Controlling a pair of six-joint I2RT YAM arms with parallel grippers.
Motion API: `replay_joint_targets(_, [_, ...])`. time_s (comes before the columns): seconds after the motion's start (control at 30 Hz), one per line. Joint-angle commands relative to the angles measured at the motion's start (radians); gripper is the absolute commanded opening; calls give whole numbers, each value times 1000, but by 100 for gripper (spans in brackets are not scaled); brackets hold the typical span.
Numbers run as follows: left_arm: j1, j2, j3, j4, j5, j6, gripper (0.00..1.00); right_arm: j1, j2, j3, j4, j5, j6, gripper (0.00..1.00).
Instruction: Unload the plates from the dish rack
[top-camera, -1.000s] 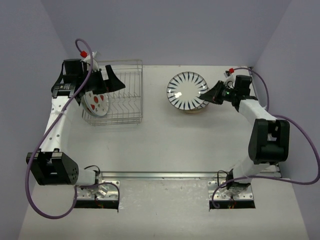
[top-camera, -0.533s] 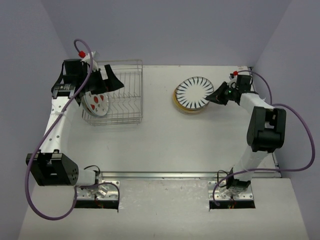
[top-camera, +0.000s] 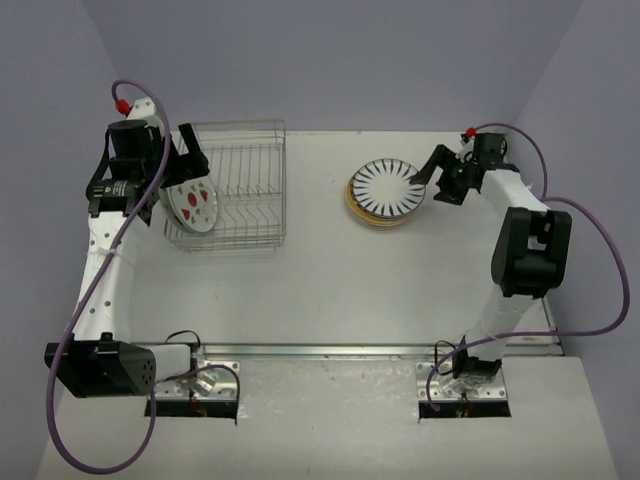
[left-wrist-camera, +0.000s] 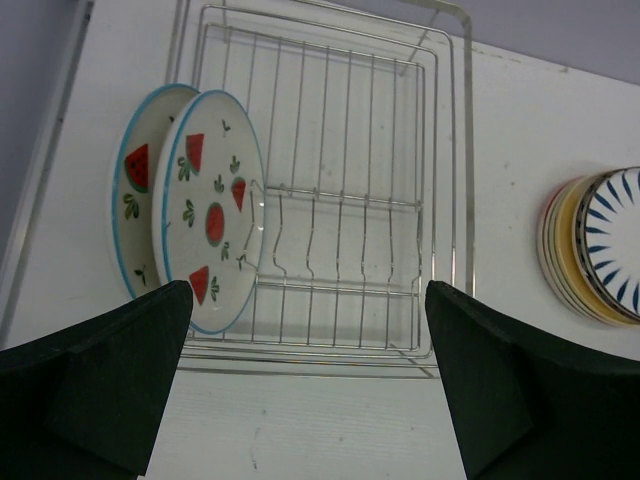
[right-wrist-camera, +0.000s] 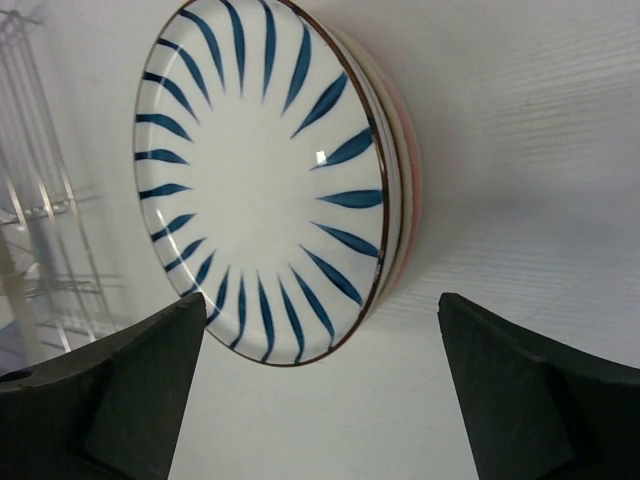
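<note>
Right claw (top-camera: 432, 176) withdrawn, agape | round glossy striped plate (top-camera: 388, 185) stacked | wire rack (top-camera: 242, 190)

Two plates (left-wrist-camera: 205, 210) upright in rack (left-wrist-camera: 345, 198)

Left pincer (left-wrist-camera: 305, 292) jaws wide apart — right pincer (right-wrist-camera: 320, 300) likewise; both arms stretched forward.
</note>
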Motion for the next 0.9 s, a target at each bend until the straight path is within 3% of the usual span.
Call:
replay_joint_targets(0.0, [11, -20, 30, 2, -166, 41, 100, 29, -80, 47, -78, 186, -116, 98])
replay_joint_targets(0.13, [12, 76, 96, -80, -209, 87, 98, 48, -139, 32, -85, 223, -174, 99])
replay_joint_targets(0.2, [32, 121, 121, -109, -173, 117, 84, 71, -179, 14, -76, 213, -200, 99])
replay_joint_targets(0.4, [42, 194, 133, -99, -173, 146, 64, 156, -315, -72, -39, 232, -289, 99])
replay_joint_targets(0.87, [66, 365, 159, -60, -199, 192, 62, 188, -452, -165, -29, 171, -307, 99])
